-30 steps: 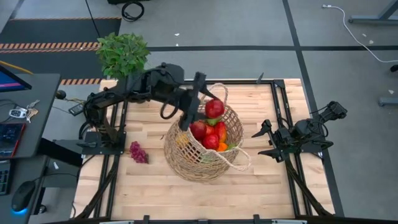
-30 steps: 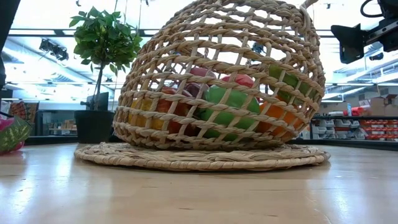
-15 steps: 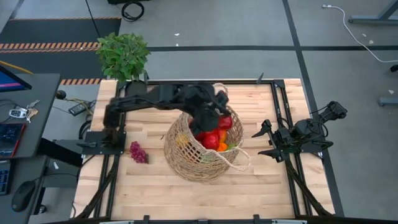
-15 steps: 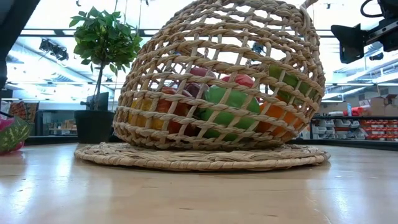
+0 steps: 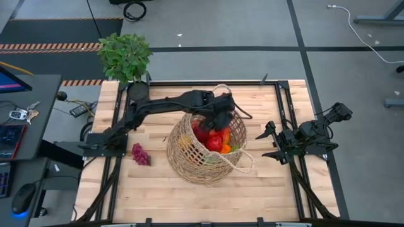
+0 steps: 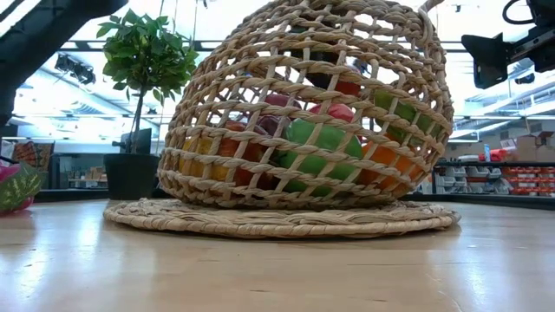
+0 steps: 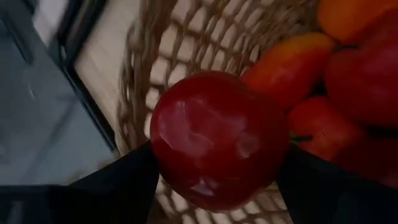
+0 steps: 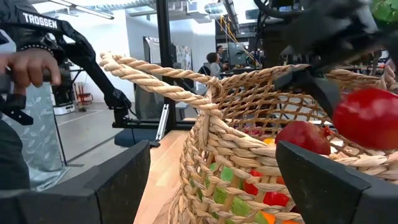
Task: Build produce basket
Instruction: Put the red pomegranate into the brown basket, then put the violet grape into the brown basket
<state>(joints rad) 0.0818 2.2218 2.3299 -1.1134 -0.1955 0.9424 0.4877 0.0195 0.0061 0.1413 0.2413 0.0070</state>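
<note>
Both arms are dark, almost black, built from slim jointed links. The left arm [image 5: 161, 104] carries a loose black cable loop. One link bears white "TROSSEN" letters [image 8: 41, 20]. The fingers [image 8: 118, 186] are matte black wedges.

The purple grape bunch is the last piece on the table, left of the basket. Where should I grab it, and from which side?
Take the grape bunch across its narrower middle, coming straight down from above. It lies flat on the bare table, clear of the basket, so nothing blocks a top-down approach. Its lumpy surface suggests closing gently.
</note>
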